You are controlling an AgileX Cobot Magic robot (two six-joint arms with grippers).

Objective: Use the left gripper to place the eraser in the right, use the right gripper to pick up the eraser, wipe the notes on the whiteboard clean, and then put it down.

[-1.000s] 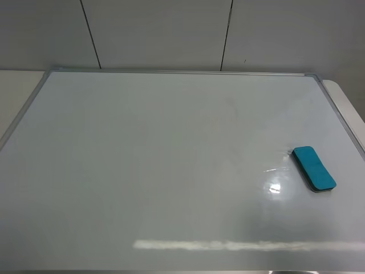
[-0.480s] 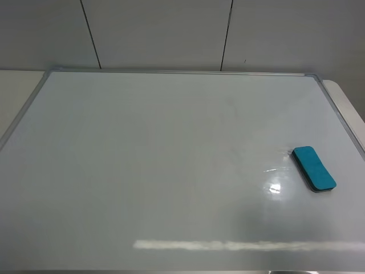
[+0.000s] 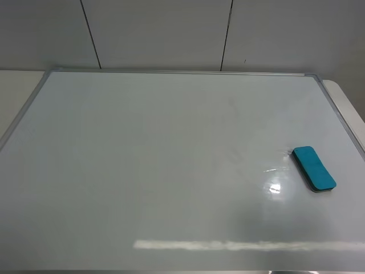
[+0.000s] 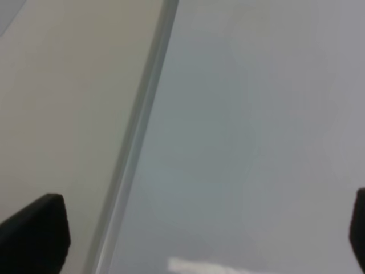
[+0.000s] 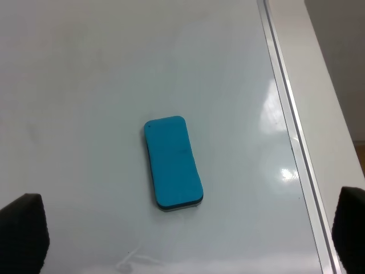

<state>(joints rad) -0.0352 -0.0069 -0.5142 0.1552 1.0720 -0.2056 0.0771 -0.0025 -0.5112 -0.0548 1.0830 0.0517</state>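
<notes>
Both grippers stand spread wide, holding nothing: the right gripper (image 5: pixel 188 240) hangs over your one eraser (image 5: pixel 172 162), lying flat at the lower right of the one whiteboard (image 3: pixel 142 160). Only the wrist views show grippers (overhead shows neither); the left gripper (image 4: pixel 194 234) straddles the board's frame.

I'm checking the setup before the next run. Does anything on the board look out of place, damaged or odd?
Nothing stands out. The eraser lies flat on the whiteboard near its right edge, angled to the frame, nothing touching it. The board shows only faint smudges and glare, no clear marker lines.
</notes>
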